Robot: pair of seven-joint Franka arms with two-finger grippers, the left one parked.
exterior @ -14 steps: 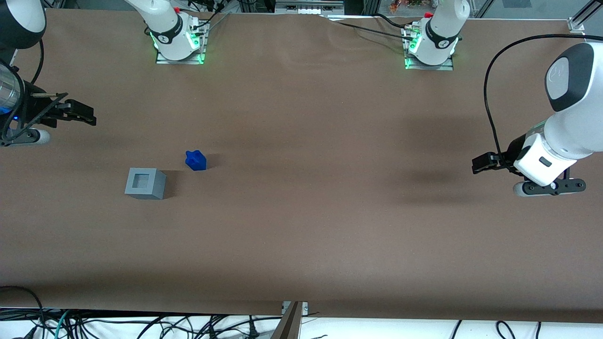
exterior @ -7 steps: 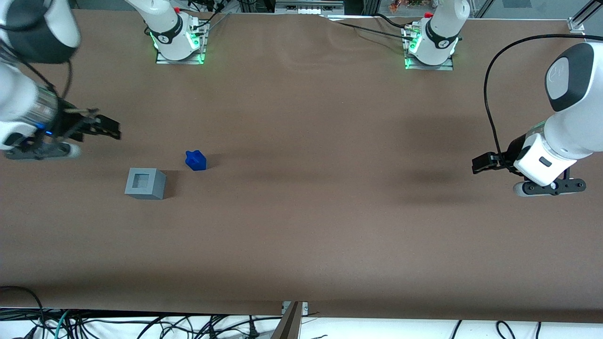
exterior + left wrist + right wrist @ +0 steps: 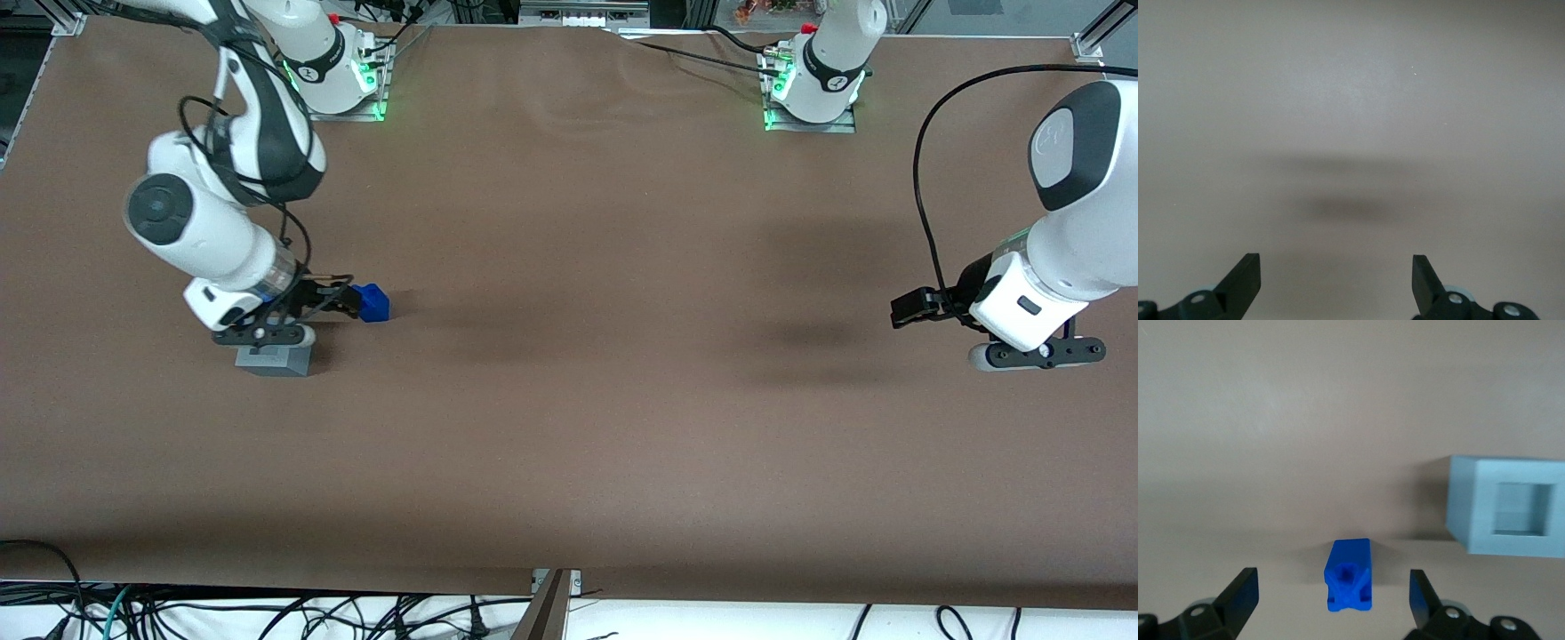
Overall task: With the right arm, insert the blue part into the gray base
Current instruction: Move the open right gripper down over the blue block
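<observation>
Your bench (image 3: 622, 400) is a wide brown surface, and everything that matters sits at the working arm's end of it. The right arm (image 3: 200, 227) reaches down over that end, its wrist still high above the two parts and covering much of the gray base in the front view.

The gray base (image 3: 1506, 505) rests flat on the bench with its square recess facing up and unfilled. It is beside the blue part and a little nearer the front camera, with a clear strip of bench between them.

The blue part (image 3: 1349, 584) lies on the bench, apart from the base, one shaped end facing the wrist camera; I can't tell whether that end is the stub.

The hand (image 3: 1331, 600) is still descending, well above the blue part, with its fingers spread wide. In the wrist view, one finger sits to each side of the part, a visible gap on both sides, so nothing is gripped.

You are in the approach-to-grasp step; judging by the empty recess, insertion has not begun. Next, you likely need to lower the hand until the fingers straddle the part's flat sides, keep it centred, then close. Before carrying it over, work out which end is the stub, since that probably decides how the part must be turned to enter the recess.
</observation>
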